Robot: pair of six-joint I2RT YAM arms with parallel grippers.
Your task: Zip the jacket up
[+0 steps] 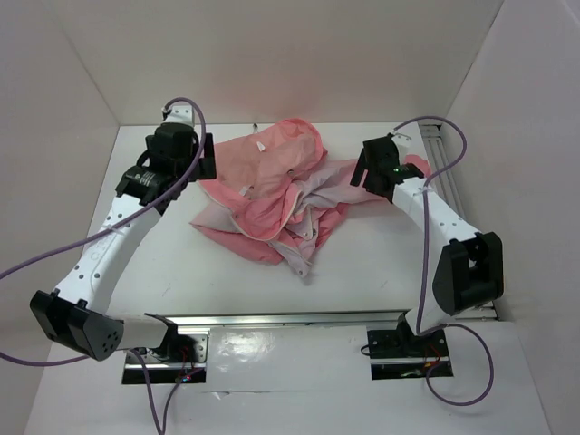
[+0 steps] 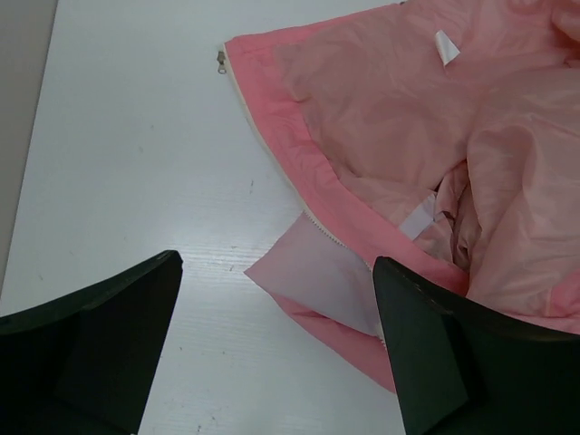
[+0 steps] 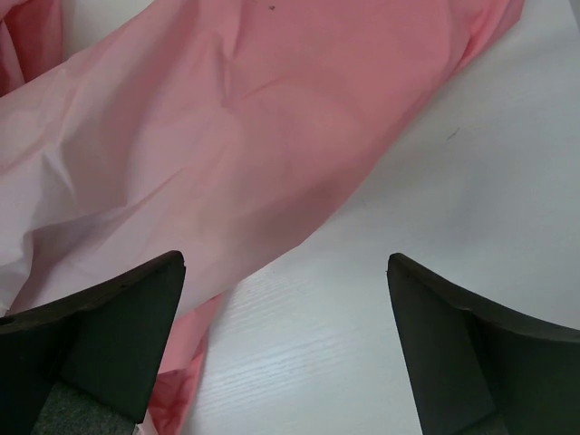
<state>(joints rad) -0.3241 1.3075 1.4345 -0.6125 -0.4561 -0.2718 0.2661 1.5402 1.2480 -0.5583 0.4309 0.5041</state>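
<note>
Two arms flank the jacket point(image 1: 272, 195), which lies crumpled on the table point(image 1: 362, 263). From above, the left gripper point(image 1: 207, 156) hangs at the jacket's left edge and the right gripper point(image 1: 362, 170) at its right edge, both spread wide and holding nothing. In the left wrist view, the jacket's zipper point(image 2: 272, 154) and a pale lining flap point(image 2: 313, 276) lie between the dark fingers point(image 2: 100, 344). In the right wrist view, pink cloth runs under one finger point(image 3: 100, 335), while the other stands over bare table beside the jacket.

Left arm point(image 1: 118, 227) stretched forward, left gripper point(image 2: 276, 263) spread wide, angled down. Right arm point(image 1: 435, 204) folded inward, right gripper point(image 3: 285, 258) likewise spread.
</note>
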